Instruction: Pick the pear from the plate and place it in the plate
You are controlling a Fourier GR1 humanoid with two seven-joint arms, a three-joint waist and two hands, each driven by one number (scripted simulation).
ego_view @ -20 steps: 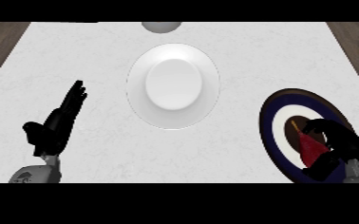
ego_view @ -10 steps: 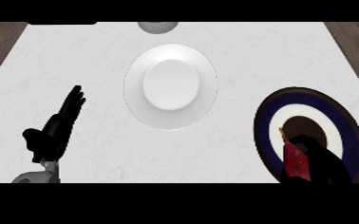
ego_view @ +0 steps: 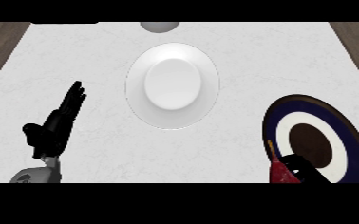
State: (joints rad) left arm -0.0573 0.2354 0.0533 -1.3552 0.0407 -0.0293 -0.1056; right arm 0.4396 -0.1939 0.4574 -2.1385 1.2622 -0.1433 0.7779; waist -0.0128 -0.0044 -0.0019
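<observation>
Black left robot hand [ego_view: 60, 123]: at the left edge, fingers straight and up, resting with nothing in it.
Counter [ego_view: 91, 57]: pale and marbled, carrying both plates.
White plate [ego_view: 172, 84]: in the middle, bare, most likely the target.
Grey object [ego_view: 160, 26]: round, cut off at the top edge, just beyond the white plate; what it is I cannot tell.
Ringed plate [ego_view: 308, 137]: at the right, dark blue rim, white ring, brown centre; apparently the source.
Pear [ego_view: 282, 171]: a reddish shape with a thin stem, above the near rim of the ringed plate, by the bottom edge.
Right robot hand [ego_view: 307, 170]: black, mostly out of view, holding the pear.
Progress: early. The pear is nowhere near the white plate; it is already lifted, and carrying leftward and setting down appear left to do.
</observation>
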